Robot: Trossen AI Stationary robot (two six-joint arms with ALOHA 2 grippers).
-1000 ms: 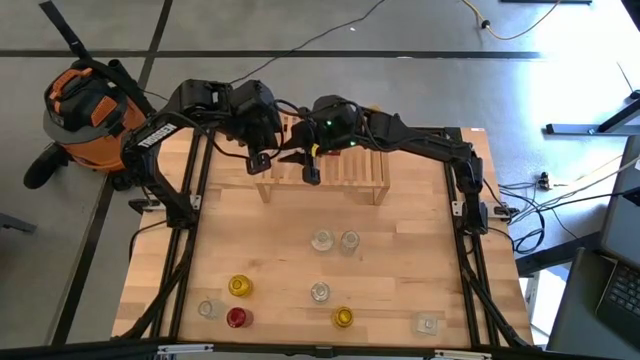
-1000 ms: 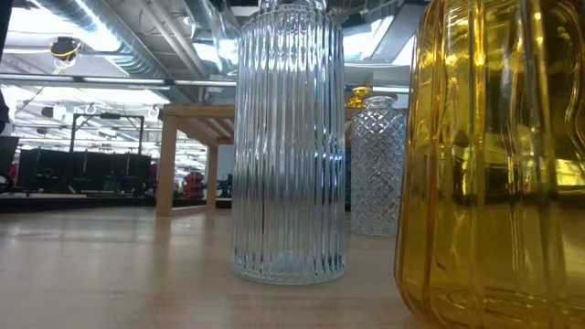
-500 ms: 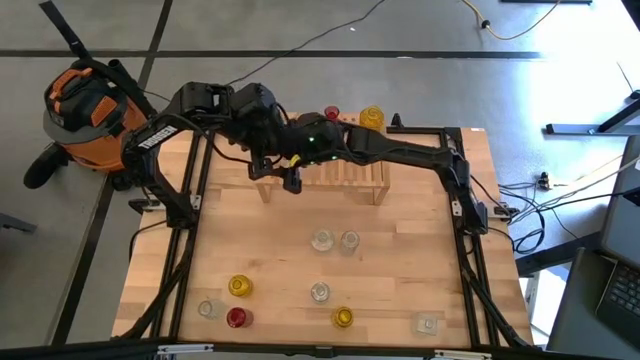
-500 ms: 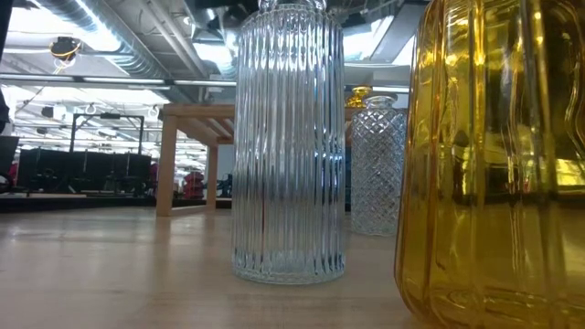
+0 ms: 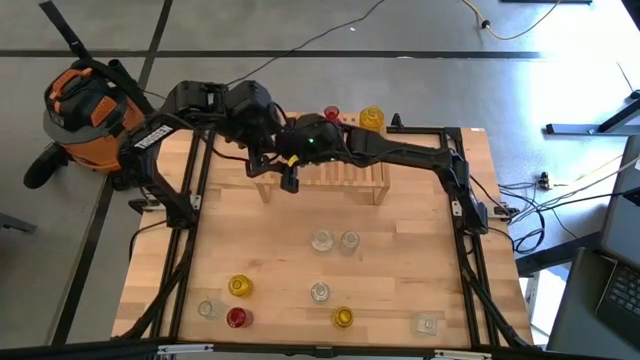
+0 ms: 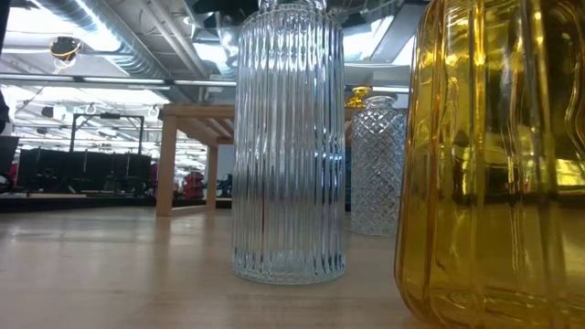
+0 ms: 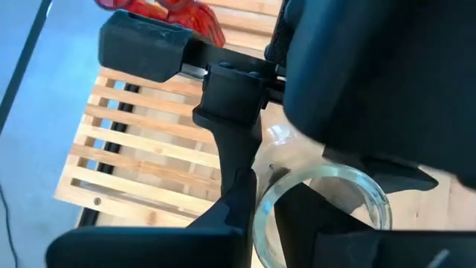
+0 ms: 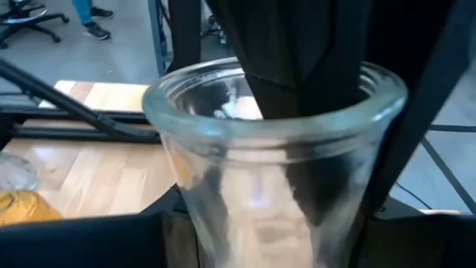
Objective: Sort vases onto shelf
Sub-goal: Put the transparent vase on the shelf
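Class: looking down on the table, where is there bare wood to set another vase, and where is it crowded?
Bare: the strip between the shelf and the two clear vases, and the right side above the lone clear vase. Crowded: the near-left cluster around the yellow vase, and the shelf's left end, where both arms meet.

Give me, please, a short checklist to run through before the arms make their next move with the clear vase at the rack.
1. Clear flared-rim glass vase is at both grippers: ok.
2. Left gripper and right gripper are over the left end of the low slatted light-wood rack: ok.
3. Which gripper has the vase: cannot tell.
4. Vase base resting on the slats: cannot tell.
5. Small red glass vase and yellow glass vase in place at the rack's far edge: ok.
6. All vases sorted: not ok, eight stand on the plywood tabletop.
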